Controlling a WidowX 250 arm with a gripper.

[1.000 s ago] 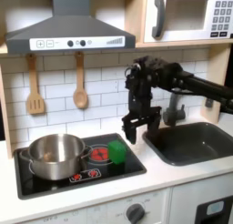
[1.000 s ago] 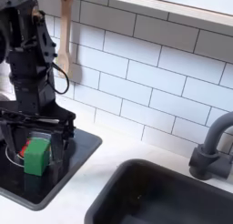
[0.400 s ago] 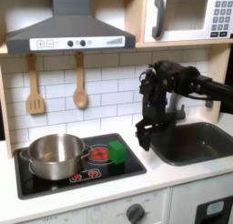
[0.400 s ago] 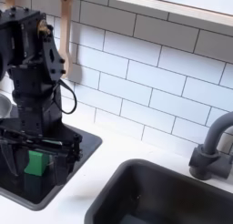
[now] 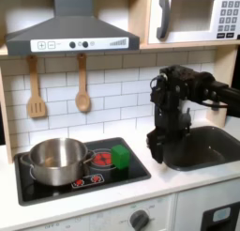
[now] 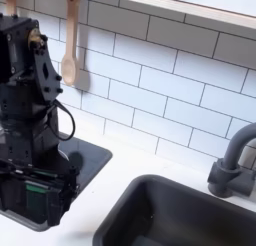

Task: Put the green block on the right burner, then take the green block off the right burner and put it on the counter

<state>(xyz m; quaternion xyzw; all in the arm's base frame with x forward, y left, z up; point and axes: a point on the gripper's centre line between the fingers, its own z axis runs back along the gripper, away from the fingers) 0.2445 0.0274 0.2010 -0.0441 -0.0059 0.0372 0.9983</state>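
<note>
1. In the first exterior view I see the green block (image 5: 121, 156) sitting on the right burner (image 5: 103, 160), the red ring pattern on the black stove panel (image 5: 56, 186). The steel pot (image 5: 55, 160) stands to the first exterior view's left of the block, on the other burner, apart from it.
2. In the same view my arm (image 5: 192, 86) reaches in from the first exterior view's right, and the gripper (image 5: 157, 146) hangs pointing down above the off-white counter (image 5: 150, 183), between the stove panel and the dark sink basin (image 5: 202, 146). It is near the block but well clear of it and carries nothing. Its fingers look wide apart, though I cannot tell their spread for sure at this size.
3. On the tiled wall behind, two wooden utensils hang: a spatula (image 5: 36, 89) and a spoon (image 5: 82, 84).
4. In the second exterior view the black body of the gripper (image 6: 40, 190) fills the lower left, and I catch a sliver of the green block (image 6: 36, 200) behind it on the stove panel (image 6: 95, 158).
5. There too, the counter (image 6: 150, 155) runs between stove and sink basin (image 6: 185, 215), with the grey tap (image 6: 236, 160) at the second exterior view's right
</note>
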